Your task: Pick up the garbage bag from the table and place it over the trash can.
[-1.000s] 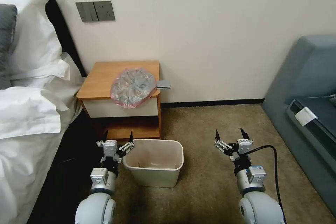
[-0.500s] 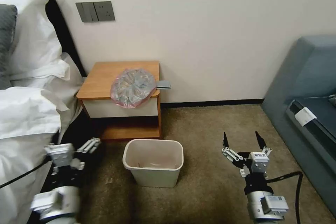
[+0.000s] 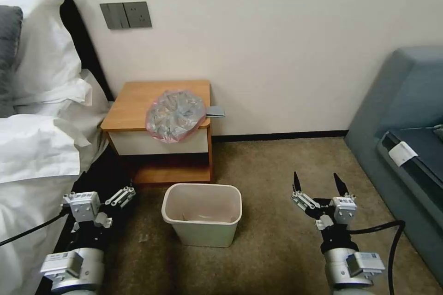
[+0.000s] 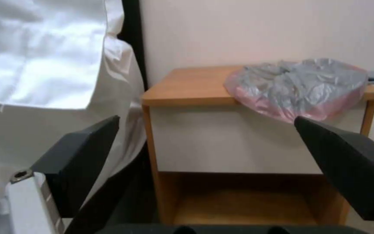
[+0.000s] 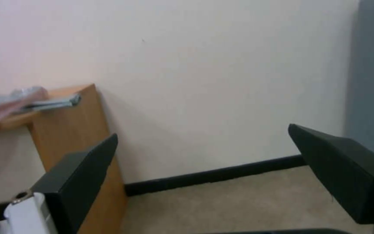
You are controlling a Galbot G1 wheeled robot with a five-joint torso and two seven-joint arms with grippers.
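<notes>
The garbage bag, crinkly grey plastic with pink edges, lies on the front right part of the wooden table and hangs slightly over its front edge. On the carpet in front of the table stands the cream trash can. My left gripper is low at the left of the can, beside the bed, open and holding nothing. My right gripper is open over the carpet at the can's right. The left wrist view has the bag on the table beyond the open fingers.
A bed with white linen fills the left side, close to my left arm. A blue-grey sofa stands at the right. A flat grey item sticks out over the table's right edge. Bare carpet lies between can and sofa.
My left arm has swung away from the can's left rim toward the bed. My right gripper has drawn back and a little to the right. Bag and can have not moved.
</notes>
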